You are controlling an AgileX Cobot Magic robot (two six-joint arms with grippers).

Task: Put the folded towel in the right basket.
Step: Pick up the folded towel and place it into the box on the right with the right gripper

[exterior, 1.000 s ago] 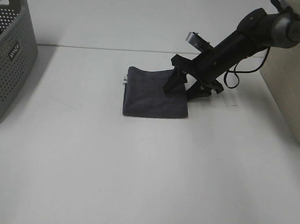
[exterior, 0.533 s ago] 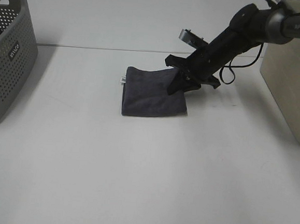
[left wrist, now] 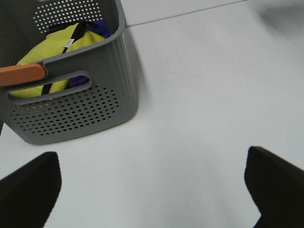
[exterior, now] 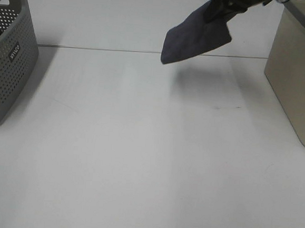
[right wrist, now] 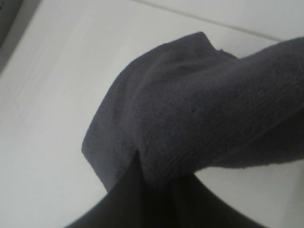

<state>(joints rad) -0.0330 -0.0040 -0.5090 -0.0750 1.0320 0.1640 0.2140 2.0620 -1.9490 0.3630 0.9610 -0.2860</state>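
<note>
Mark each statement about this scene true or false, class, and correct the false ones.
1. The towel hangs in the air, clear of the table. True.
2. The towel lies inside the beige basket. False: it is outside, to the left of that basket in the high view.
3. The grey basket holds a yellow item. True.
4. The left gripper has its fingers shut on the towel. False: its fingers are apart and hold nothing; the right gripper holds the towel.
</note>
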